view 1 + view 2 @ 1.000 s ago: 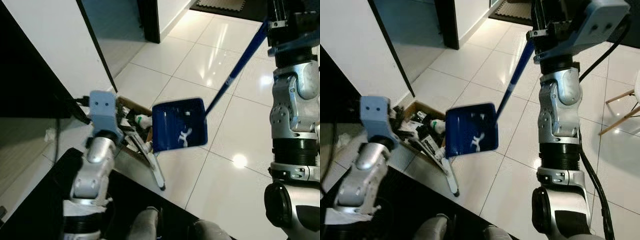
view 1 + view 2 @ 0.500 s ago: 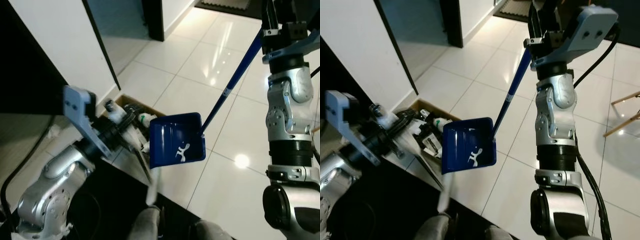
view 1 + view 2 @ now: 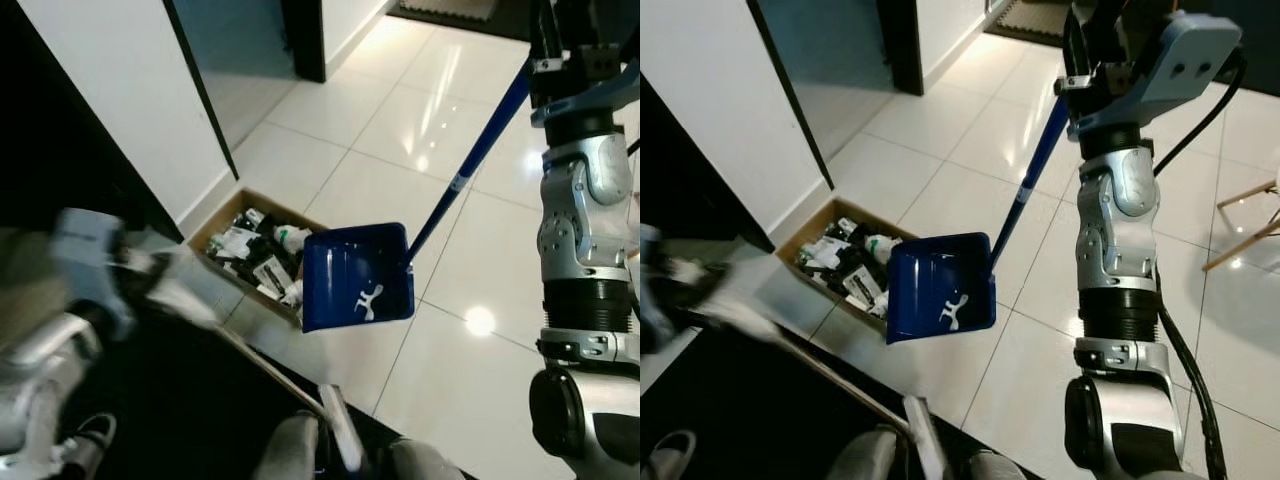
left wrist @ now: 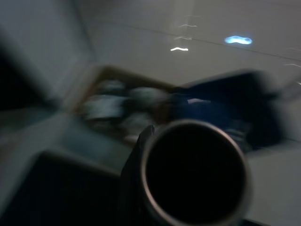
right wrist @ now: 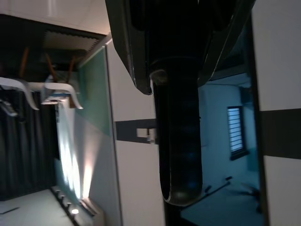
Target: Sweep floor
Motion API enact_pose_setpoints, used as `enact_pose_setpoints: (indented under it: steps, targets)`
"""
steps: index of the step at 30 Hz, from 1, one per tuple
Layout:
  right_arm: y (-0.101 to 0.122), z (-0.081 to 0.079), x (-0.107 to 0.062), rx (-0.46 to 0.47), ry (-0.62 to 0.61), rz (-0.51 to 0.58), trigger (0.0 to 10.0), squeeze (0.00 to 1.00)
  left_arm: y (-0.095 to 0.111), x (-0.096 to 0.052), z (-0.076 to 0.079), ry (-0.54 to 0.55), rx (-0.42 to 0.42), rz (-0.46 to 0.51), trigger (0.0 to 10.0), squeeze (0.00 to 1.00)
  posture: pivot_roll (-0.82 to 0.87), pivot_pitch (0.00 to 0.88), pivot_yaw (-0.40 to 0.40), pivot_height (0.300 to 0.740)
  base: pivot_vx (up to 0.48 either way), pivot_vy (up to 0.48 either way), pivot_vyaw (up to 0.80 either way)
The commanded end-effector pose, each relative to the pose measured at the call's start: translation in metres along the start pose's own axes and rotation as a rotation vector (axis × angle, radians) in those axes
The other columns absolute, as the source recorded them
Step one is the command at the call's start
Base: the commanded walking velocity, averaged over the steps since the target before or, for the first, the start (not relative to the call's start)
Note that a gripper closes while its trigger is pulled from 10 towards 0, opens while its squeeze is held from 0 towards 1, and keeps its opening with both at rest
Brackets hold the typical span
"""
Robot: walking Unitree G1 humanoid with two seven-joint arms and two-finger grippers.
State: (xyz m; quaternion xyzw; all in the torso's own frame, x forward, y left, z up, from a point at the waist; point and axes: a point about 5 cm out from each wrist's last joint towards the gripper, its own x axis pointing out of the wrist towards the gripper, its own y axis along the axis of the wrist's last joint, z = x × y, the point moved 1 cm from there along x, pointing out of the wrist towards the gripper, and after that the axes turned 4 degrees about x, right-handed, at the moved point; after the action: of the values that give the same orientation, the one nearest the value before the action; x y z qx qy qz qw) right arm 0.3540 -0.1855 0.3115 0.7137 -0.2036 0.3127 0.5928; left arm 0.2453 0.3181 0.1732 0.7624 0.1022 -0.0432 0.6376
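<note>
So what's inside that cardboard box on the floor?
The cardboard box holds jumbled rubbish: white bottles, wrappers, dark scraps. The blue dustpan covers its near corner, hiding whatever lies there.

We see a blue dustpan (image 3: 357, 276) hanging tilted at the end of its long blue handle (image 3: 470, 160), which our right gripper (image 3: 560, 45) clasps high at the frame's edge. Its lower lip sits just beside a cardboard box (image 3: 222, 215) of litter on the white tiled floor (image 3: 350, 130). Our left arm (image 3: 60, 300) is blurred, apparently carrying a pale stick (image 3: 275, 375).
</note>
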Motion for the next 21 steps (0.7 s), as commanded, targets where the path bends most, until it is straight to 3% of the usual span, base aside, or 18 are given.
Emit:
enact_pose_setpoints:
  steps: [1, 5, 9, 13, 15, 18, 21]
  targets:
    - [0.010, -0.004, 0.005, 0.016, 0.011, 0.060, 10.0, 0.00, 0.015, -0.007, -0.041, 0.263, 0.106, 0.037, 10.0, 0.00, 0.14, 0.103, 0.048, 0.740, 0.000, 0.000, 0.00]
    - [0.009, -0.005, 0.005, 0.017, 0.014, 0.058, 10.0, 0.00, -0.002, -0.015, -0.077, 0.592, 0.077, -0.062, 10.0, 0.00, 0.13, 0.103, 0.049, 0.740, 0.000, 0.000, 0.00]
    - [0.009, -0.004, 0.004, 0.018, 0.013, 0.056, 10.0, 0.00, -0.003, -0.016, -0.083, 0.651, 0.088, -0.050, 10.0, 0.00, 0.13, 0.105, 0.047, 0.740, 0.000, 0.000, 0.00]
    - [0.009, -0.003, 0.004, 0.016, 0.013, 0.056, 10.0, 0.00, 0.006, -0.009, -0.076, 0.626, 0.135, 0.019, 10.0, 0.00, 0.13, 0.105, 0.047, 0.740, 0.000, 0.000, 0.00]
    - [0.010, -0.004, 0.005, 0.011, 0.019, 0.061, 10.0, 0.00, 0.016, 0.001, -0.059, 0.575, 0.194, 0.088, 10.0, 0.00, 0.13, 0.101, 0.046, 0.740, 0.000, 0.000, 0.00]
    - [0.013, -0.007, 0.006, 0.003, 0.032, 0.073, 10.0, 0.00, 0.023, 0.008, -0.045, 0.567, 0.181, 0.147, 10.0, 0.00, 0.13, 0.099, 0.047, 0.740, 0.000, 0.000, 0.00]
    - [0.014, -0.007, 0.007, -0.009, 0.032, 0.079, 10.0, 0.00, 0.025, 0.011, -0.043, 0.601, 0.143, 0.176, 10.0, 0.00, 0.12, 0.099, 0.047, 0.740, 0.277, 0.000, 0.00]
